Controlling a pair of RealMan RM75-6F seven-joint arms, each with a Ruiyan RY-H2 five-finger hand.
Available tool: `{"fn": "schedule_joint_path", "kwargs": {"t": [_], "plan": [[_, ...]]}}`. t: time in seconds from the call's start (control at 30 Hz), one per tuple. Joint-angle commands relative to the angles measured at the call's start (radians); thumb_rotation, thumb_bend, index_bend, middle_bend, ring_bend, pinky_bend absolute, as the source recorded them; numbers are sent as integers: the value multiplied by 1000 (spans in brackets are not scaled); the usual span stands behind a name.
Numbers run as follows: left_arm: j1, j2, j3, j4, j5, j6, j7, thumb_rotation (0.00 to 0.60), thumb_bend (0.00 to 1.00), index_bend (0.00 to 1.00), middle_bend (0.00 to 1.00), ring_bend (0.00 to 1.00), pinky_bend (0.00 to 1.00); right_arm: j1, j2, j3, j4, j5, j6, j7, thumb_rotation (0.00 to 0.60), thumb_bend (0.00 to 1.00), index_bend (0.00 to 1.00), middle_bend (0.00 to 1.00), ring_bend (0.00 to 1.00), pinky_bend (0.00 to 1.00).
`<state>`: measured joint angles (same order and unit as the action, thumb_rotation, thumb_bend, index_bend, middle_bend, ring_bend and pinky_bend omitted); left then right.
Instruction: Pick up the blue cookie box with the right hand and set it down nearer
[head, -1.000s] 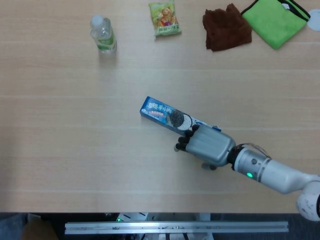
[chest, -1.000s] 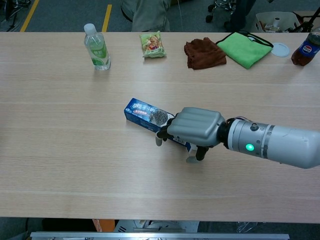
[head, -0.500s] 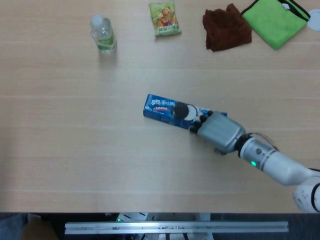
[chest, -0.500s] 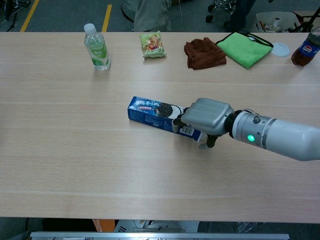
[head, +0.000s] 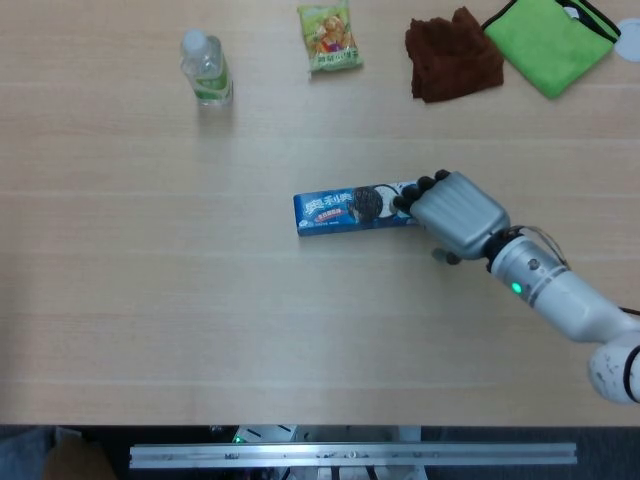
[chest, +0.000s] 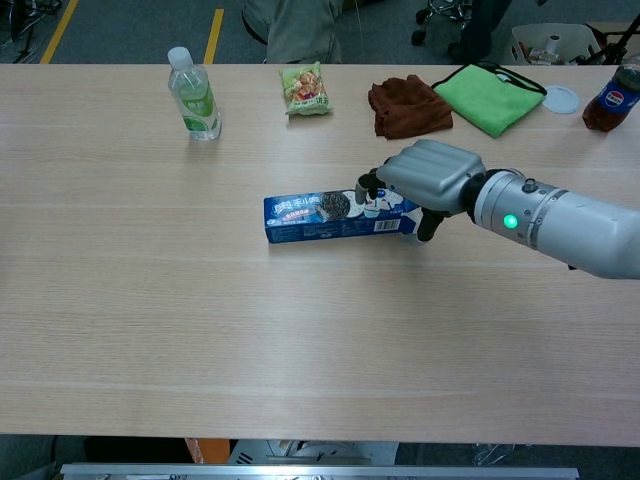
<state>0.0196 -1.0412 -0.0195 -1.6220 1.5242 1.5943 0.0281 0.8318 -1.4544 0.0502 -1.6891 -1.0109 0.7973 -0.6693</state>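
With its fingers at the right end of the cookie box (head: 353, 209), the right hand (head: 455, 213) pushes it round on the table, far from the water bottle (head: 206, 69).

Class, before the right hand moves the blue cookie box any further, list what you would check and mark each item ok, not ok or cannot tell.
1. Right hand grips the blue cookie box at its right end: not ok, it only pushes the box.
2. Hand centred on the box: not ok, most of the box sticks out leftward.
3. Box lifted off the table: not ok.
4. Nearer table area free for placing: ok.
5. Water bottle, snack bag and brown cloth out of the path: ok.
6. Left hand out of the way: ok, not in view.
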Motion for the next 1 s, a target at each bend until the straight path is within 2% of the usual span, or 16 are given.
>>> {"fn": "schedule_joint_path", "kwargs": {"t": [0.03,0.3,0.4,0.53,1.0], "plan": [[1,2,0,-1,0,1,-1,600,261,291,242,186,256,25,-32,20,3,53,27,-36,600,163,275,317,279,327],[9,6,1,-2,0,10,-8,600,261,290,242,186,256,136,-121,39,-14,296,106,-232,600,115,168,254,243,327],[11,8,0,-2,1,14,-12,600,261,291,242,186,256,185,-168,42,6,399,148,-309,600,87,117,221,227,327],[11,10,0,-4,4,16,-12,600,261,291,242,186,256,229,-225,50,53,478,166,-350,600,66,92,205,216,327],[22,12,-1,-1,-1,25,-14,600,261,291,242,186,256,330,-398,68,280,578,136,-396,600,72,92,205,215,327]]}}
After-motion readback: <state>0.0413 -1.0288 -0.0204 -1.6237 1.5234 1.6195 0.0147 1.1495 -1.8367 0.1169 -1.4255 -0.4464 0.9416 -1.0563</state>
